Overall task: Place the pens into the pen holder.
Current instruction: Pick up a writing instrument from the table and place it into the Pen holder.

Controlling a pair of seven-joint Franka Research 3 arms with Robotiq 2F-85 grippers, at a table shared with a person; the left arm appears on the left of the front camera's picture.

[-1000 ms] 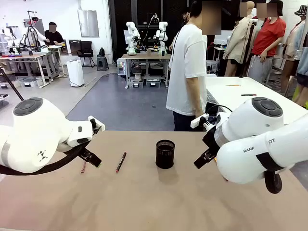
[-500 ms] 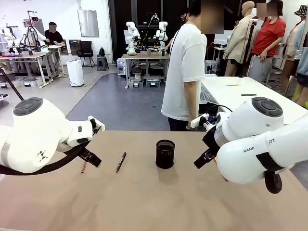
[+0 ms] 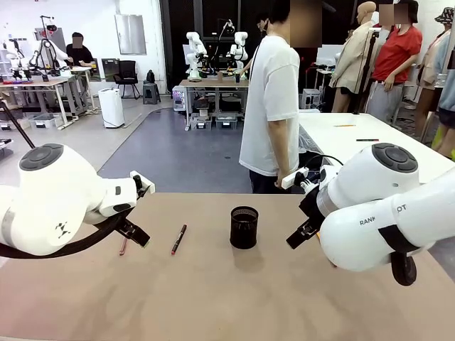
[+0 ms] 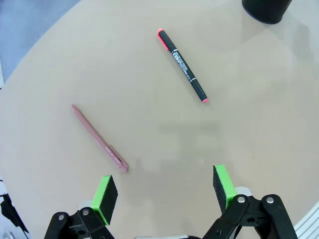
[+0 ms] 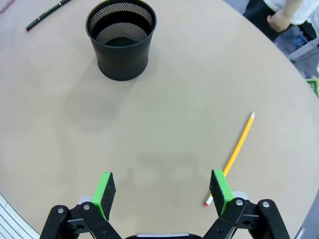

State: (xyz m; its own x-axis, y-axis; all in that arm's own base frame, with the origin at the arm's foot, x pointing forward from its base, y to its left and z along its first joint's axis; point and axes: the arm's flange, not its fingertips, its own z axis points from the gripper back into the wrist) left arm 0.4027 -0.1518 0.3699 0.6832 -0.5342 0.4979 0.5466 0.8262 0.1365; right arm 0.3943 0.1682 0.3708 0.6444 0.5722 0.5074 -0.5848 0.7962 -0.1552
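The black mesh pen holder (image 3: 244, 226) stands upright mid-table, also in the right wrist view (image 5: 121, 39). A dark pen with red ends (image 3: 178, 239) lies left of it, clear in the left wrist view (image 4: 182, 64). A pinkish-brown pen (image 4: 99, 138) lies near my left gripper's green left pad; in the front view its tip (image 3: 123, 246) peeks out beside the arm. A yellow pencil (image 5: 232, 157) lies by my right gripper's right pad. My left gripper (image 4: 164, 191) hovers open above the table. My right gripper (image 5: 163, 193) is open too, empty.
A person in a white T-shirt (image 3: 269, 106) stands at the table's far edge, one hand (image 5: 278, 21) near the rim. Bare tan tabletop (image 3: 227, 298) stretches toward the front. A white table (image 3: 355, 135) with small items stands at the back right.
The person at the far edge has shifted slightly to the left. Both arms and all pens are where they were.
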